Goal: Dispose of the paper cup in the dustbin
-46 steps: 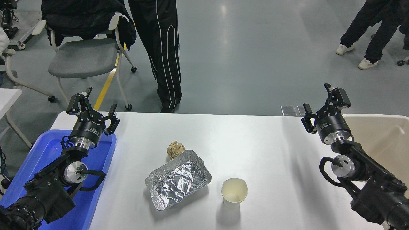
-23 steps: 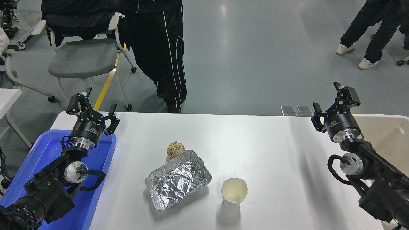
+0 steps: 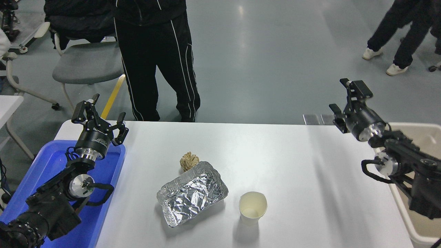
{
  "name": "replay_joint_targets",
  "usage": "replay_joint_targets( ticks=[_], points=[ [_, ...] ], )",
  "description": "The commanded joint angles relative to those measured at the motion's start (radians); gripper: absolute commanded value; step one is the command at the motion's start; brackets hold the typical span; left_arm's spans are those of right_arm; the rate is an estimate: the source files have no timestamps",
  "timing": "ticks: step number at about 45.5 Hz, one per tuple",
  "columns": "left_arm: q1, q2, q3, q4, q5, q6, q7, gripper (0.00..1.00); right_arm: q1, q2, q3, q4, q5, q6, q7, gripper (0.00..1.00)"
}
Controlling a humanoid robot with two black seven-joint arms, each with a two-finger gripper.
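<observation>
- One paper cup [image 3: 253, 207] sits nearest to us, upright on the white table [image 3: 275, 155], mouth open upward, with nothing touching it.
- At its nine o'clock we see a crumpled foil tray [image 3: 191, 193], just beside the cup but apart from it.
- At the tray's twelve o'clock a brown paper ball [image 3: 189, 161] lies right against the tray's far rim.
- Our left gripper [image 3: 99, 112] is parked at the lower left above a blue tray [image 3: 41, 165], its fingers spread wide and holding nothing.
- At three o'clock from the cup, well apart, the dustbin [image 3: 418, 230] stands at the table's right edge, with our right arm crossing over it.
- Our right gripper [image 3: 348, 98] hangs above the table's far right corner, fingers parted and empty, well away from the cup.
- Beyond the table's far edge, at twelve o'clock, a person [image 3: 155, 58] in black striped trousers stands beside a grey chair [image 3: 86, 63].
</observation>
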Motion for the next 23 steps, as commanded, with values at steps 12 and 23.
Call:
replay_joint_targets(
  ticks=[12, 23],
  points=[
    [0.0, 0.0, 0.0, 0.0, 0.0, 0.0, 0.0, 1.0, 0.566, -0.062, -0.872, 0.018, -0.047, 0.31, -0.002, 0.99],
    [0.0, 0.0, 0.0, 0.0, 0.0, 0.0, 0.0, 1.0, 0.754, 0.048, -0.903, 0.099, -0.302, 0.415, 0.001, 0.99]
  ],
)
